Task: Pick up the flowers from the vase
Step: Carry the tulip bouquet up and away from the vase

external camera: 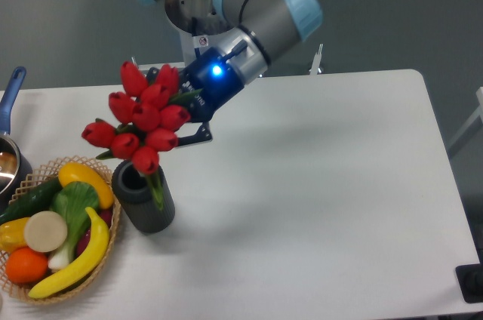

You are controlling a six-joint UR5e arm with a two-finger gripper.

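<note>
Table (pixel 324 184) carries the vase (pixel 143 201) near its left edge, beside a basket (pixel 45 275) cut off at the left. Tool (pixel 183 118) pinches the flowers (pixel 145 118) above the vase; blooms hide its fingers, and stem tips hang at the mouth.

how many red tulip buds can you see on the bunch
10 tulip buds visible, clustered in the gripper above the vase: two top, four middle, three lower, one lowest. More may be hidden behind.

gripper (pixel 183 112) fingertips hidden behind flowers (pixel 143 120)
</note>
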